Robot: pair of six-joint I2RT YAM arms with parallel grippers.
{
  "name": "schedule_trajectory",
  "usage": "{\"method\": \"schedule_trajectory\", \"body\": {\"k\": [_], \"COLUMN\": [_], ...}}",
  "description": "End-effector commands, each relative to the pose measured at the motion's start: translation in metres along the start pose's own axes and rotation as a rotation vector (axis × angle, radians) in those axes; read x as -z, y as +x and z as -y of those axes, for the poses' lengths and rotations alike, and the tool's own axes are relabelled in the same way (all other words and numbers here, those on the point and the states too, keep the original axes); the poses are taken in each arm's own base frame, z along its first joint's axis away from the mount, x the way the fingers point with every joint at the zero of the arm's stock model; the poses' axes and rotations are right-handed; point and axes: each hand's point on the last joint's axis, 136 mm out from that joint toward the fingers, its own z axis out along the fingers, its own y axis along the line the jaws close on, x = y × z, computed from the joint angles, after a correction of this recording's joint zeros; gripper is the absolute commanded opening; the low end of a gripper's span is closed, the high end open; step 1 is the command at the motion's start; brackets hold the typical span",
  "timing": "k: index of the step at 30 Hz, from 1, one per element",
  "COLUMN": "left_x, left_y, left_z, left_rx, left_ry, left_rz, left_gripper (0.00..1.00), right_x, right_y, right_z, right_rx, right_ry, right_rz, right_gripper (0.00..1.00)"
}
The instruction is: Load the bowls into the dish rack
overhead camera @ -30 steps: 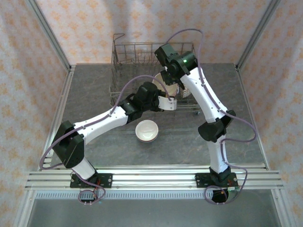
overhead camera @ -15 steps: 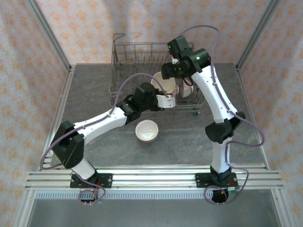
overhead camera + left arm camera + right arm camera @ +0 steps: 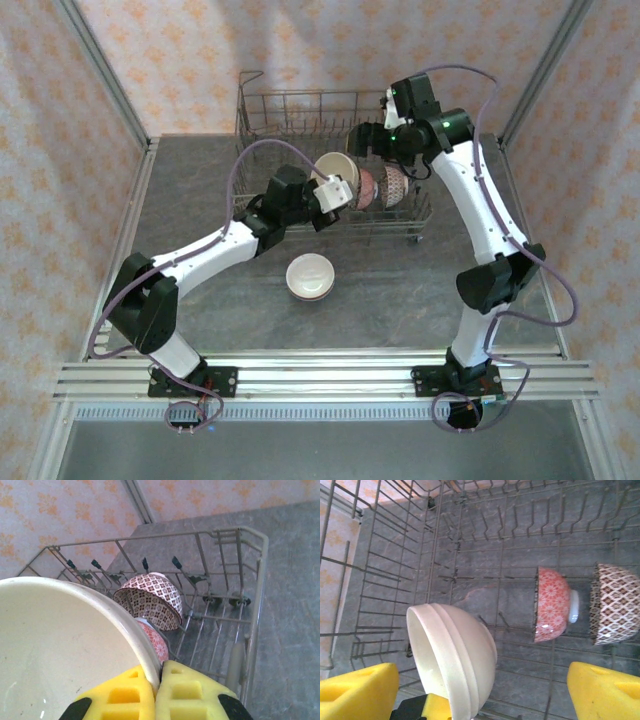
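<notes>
Cream bowl [image 3: 335,167] is hanging on edge over the dish rack [image 3: 262,110], rim pinched in the closed left tool [image 3: 157,677], as the right tool [image 3: 366,141], just sprung wide and empty, is pulling back; seating it is likely falling to the left arm, with a white bowl [image 3: 309,276] waiting on the table [image 3: 200,180].

I'm driving two matching arms: the left arm [image 3: 200,255] and right arm [image 3: 478,205] are glossy white tubes broken by bulky black joint housings. Back from each wrist, a lilac cable [image 3: 455,69] loops loosely along the links. The left gripper [image 3: 158,677] ends in blocky yellow pads [image 3: 117,697] with square recesses, black just behind them. My right gripper [image 3: 480,685] wears the same yellow.
</notes>
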Motion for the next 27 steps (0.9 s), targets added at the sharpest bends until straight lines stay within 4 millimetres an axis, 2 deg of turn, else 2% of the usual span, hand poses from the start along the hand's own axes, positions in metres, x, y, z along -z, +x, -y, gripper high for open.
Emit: {"method": "schedule_trajectory", "body": {"k": [1, 8, 19, 27], "left_x": [0.021, 0.022, 0.024, 0.028], "left_y": [-0.059, -0.058, -0.07, -0.079], "left_z": [-0.019, -0.02, -0.021, -0.023], "left_rx": [0.045, 0.068, 0.185, 0.24], "left_ry": [-0.038, -0.032, 0.015, 0.044], "left_rz": [0.217, 0.221, 0.309, 0.364], "left_gripper": [0.0, 0.0, 0.0, 0.0], "right_x": [0.016, 0.017, 0.02, 0.021], "right_y": [-0.008, -0.006, -0.007, -0.002], "right_z": [-0.016, -0.014, -0.036, -0.023], "right_rx": [-0.017, -0.028, -0.041, -0.08], "right_ry": [-0.085, -0.095, -0.221, -0.211], "right_rz": [0.055, 0.062, 0.066, 0.073], "right_gripper": [0.88, 0.89, 0.91, 0.92]}}
